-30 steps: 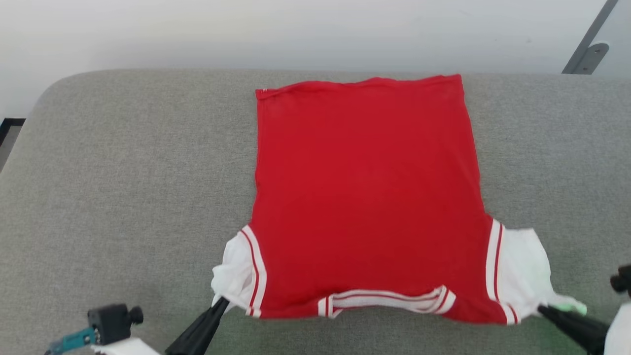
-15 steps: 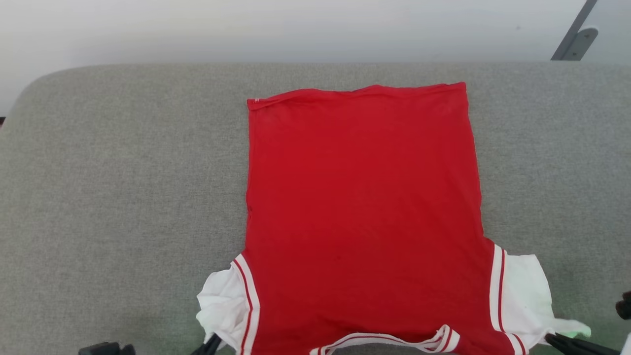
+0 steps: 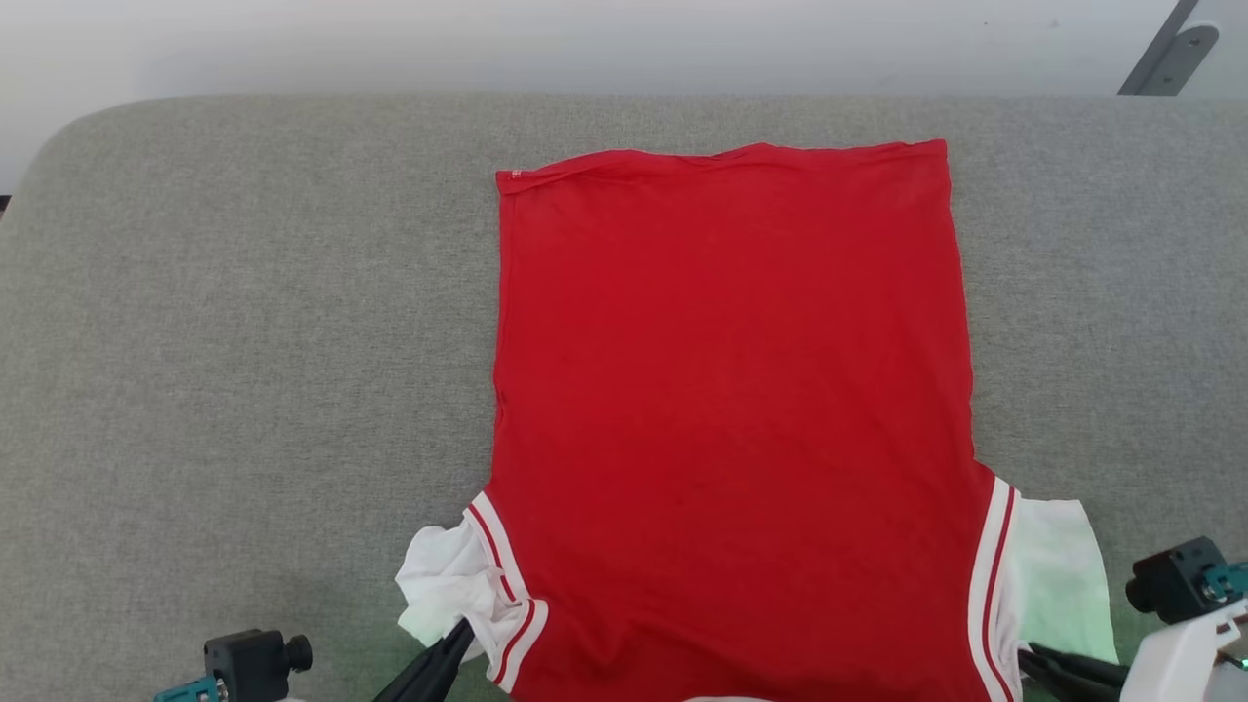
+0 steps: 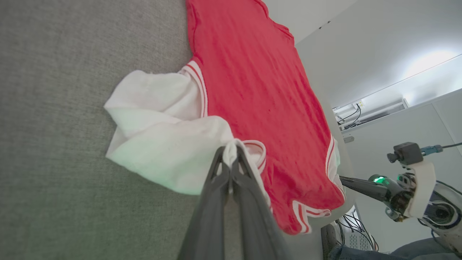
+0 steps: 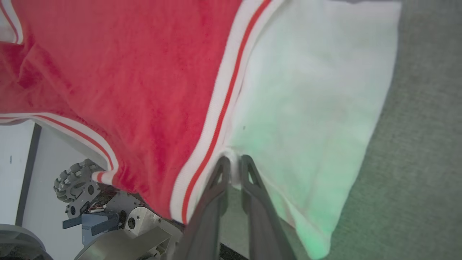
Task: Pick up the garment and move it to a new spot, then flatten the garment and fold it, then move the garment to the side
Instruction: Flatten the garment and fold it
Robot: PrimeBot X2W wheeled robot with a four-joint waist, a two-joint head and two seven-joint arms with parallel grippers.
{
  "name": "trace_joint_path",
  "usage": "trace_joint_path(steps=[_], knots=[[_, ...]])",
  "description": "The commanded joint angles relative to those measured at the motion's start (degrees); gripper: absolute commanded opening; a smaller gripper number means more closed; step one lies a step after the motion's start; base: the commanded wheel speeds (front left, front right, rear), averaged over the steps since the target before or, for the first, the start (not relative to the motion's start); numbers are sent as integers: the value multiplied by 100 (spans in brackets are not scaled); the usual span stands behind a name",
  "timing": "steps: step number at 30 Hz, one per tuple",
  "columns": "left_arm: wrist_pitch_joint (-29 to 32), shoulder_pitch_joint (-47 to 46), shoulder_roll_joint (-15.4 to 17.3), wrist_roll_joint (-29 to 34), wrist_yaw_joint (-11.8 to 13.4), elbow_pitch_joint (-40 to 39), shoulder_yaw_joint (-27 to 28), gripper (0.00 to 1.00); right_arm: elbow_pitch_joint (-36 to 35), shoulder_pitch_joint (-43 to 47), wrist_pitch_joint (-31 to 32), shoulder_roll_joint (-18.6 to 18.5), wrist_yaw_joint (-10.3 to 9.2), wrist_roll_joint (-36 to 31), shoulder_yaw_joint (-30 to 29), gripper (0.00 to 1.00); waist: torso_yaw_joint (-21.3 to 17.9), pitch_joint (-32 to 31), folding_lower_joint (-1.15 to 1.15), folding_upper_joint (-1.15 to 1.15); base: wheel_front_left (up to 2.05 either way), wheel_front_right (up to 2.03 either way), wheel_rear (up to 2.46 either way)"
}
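**Both grippers pinching sleeve seams, flattening in progress**

Left gripper (image 4: 230, 151) is clamping down on a fold of white cloth at the striped seam of the left sleeve (image 4: 158, 144), fingers pressed together with fabric between them. Right gripper (image 5: 234, 160) is doing the same on the other side, nipping the edge where the stripe trim is meeting the right sleeve (image 5: 317, 90). Both are gripping the garment (image 3: 731, 390), one at each shoulder, low at the near edge of the desk (image 3: 244, 341).

The garment is lying plain red side up across the middle of the grey fabric-covered desk. The hem (image 3: 721, 154) is pointing at the far edge and sitting a bit short of it. The collar trim (image 5: 72, 133) is hanging off the near edge. The body is looking mostly smooth and the right sleeve is lying flat. The left sleeve is bunching up in a crumpled wad.

The step looks like flattening. To do it well:
- Be pulling both shoulders evenly and low to the desk, so the body isn't skewing.
- Be easing the left gripper outward toward the left edge to open the wadded sleeve.
- Avoid dragging more cloth over the near edge, since the soft jersey is likely to slide off.
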Motion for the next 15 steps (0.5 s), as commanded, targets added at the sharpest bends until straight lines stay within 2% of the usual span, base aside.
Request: trace_joint_path(steps=[1,2,9,15], knots=[[-27,-84,-5,-38,13,15,-3,0,-27,39,36,65,-3,-82,-76,87,-2,7,0,0,0,0,0],[-27,-97,1,-34,13,20,-9,0,-45,83,97,119,-3,-157,-175,100,-4,11,0,0,0,0,0],[-27,-78,9,-12,13,-5,-2,0,-508,436,560,326,-3,-569,-1049,100,22,62,0,0,0,0,0],[-27,-188,-110,124,13,-108,-87,0,-1236,460,973,322,-3,-762,-2272,100,242,147,0,0,0,0,0]])
